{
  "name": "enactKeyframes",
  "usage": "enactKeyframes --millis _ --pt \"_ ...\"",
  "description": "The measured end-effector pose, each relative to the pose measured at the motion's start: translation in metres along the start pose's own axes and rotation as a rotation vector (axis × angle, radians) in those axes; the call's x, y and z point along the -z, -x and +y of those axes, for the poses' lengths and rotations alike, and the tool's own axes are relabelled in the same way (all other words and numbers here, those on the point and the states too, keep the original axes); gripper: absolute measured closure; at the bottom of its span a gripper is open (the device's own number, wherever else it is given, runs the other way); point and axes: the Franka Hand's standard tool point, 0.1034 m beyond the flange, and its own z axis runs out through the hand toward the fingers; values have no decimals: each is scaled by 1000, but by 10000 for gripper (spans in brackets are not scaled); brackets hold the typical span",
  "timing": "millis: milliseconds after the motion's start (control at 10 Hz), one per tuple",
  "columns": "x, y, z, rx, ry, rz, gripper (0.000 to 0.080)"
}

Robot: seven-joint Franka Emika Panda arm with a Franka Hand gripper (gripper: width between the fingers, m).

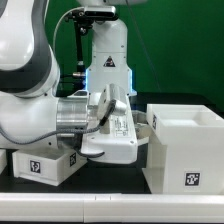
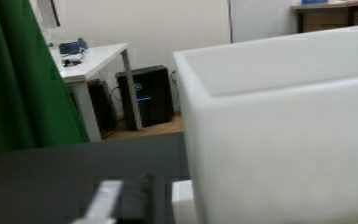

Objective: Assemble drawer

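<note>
Arm: Panda arm (image 1: 40, 90) enters the exterior view from 9 o'clock. Its wrist is bent and the hand sits low near the middle of the frame.

Gripper: gripper (image 2: 140, 205) has its fingers (image 2: 105, 200) parted. The wrist view shows only dark table (image 2: 69, 170) between them, so it is carrying nothing. How wide the gap is cannot be read from the exterior view, where the hand body hides the tips.

Task piece: drawer box (image 1: 185, 140) is white and open-topped, and stands upright on the table at 3 o'clock in the exterior view. A marker tag (image 1: 192, 180) is on its near wall.

Second piece: low white part (image 1: 45, 162) lies at 8 o'clock from the hand, half hidden under the arm. It is well apart from the box.

Key relation: the box lies at 3 o'clock from the hand, just beside it. Whether they touch cannot be told. The wrist view shows one box wall and rim close ahead of the fingers, rising above them.

Long axis: not readable. The box looks about as deep as it is wide from here.

Step, my reading: release at the box wall, after a grasp.

Next move needs: the fingers to open wider and back away from the box.

Risk: a fingertip catching the rim and dragging the box along.
</note>
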Motion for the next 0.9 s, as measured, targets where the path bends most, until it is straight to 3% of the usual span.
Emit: enactKeyframes --millis 100,200,300,600,900 --pt "0 0 0 0 0 0 550" --pt "0 0 0 0 0 0 350" --pt "0 0 0 0 0 0 221" --pt "1 2 -1 3 0 -2 152" --pt "9 -3 -8 1 -20 30 151"
